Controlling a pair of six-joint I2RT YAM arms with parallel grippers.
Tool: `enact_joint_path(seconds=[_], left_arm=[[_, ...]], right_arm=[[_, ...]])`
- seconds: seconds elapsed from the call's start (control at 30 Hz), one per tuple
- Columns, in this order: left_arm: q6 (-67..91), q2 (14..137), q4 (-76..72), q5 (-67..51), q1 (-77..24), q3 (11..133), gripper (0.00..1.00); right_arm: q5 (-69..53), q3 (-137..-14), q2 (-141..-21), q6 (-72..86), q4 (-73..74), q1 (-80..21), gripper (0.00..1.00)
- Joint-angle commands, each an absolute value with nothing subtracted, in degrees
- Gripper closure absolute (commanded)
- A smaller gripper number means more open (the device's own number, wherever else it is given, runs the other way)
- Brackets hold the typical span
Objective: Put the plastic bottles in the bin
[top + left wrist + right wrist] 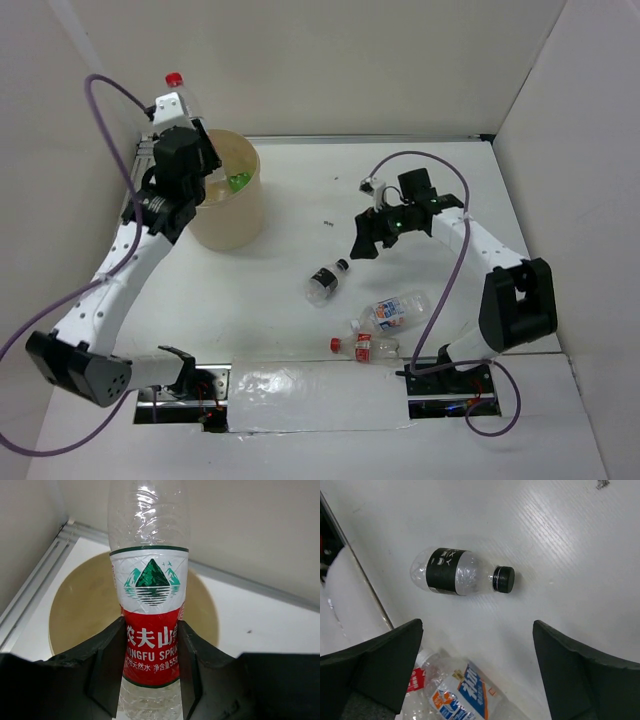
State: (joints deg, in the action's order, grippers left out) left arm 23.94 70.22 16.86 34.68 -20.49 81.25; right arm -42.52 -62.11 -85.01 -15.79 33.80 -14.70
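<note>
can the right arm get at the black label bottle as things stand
Probably yes. The right gripper hangs open above the black-label bottle, which lies on its side on the table, apart from the blue-label bottle. Nothing stands between gripper and bottle.

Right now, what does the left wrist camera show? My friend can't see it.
The left gripper is shut on a clear plastic bottle with a red and white label showing a green mountain. Behind it is the round open top of the tan bin, standing on a white table.
</note>
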Motion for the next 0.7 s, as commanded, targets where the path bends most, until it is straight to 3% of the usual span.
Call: enact_joint_path(seconds=[0.0, 0.17, 0.27, 0.5, 0.67], left_arm=[[24.08, 73.47, 17.75, 34.29, -17.06, 80.42, 0.67], [24.87, 75.85, 18.98, 33.75, -13.80, 80.95, 0.13], [25.40, 76.38, 18.98, 31.91, -13.80, 81.47, 0.01], [23.99, 71.38, 22.41, 27.61, -20.03, 82.80, 0.01], [21.97, 59.09, 23.47, 19.61, -28.29, 69.92, 0.01]], right_arm=[[-40.44, -67.23, -87.71, -18.97, 35.77, -18.96, 0.00], [-36.48, -69.26, -89.38, -31.86, 36.91, -24.95, 0.00], [-37.26, -69.96, -89.91, -39.00, 38.14, -25.58, 0.00], [-44.47, -64.43, -81.66, -82.80, 44.64, -28.38, 0.00], [-42.37, -60.83, -82.61, -85.43, 39.47, -34.78, 0.00]])
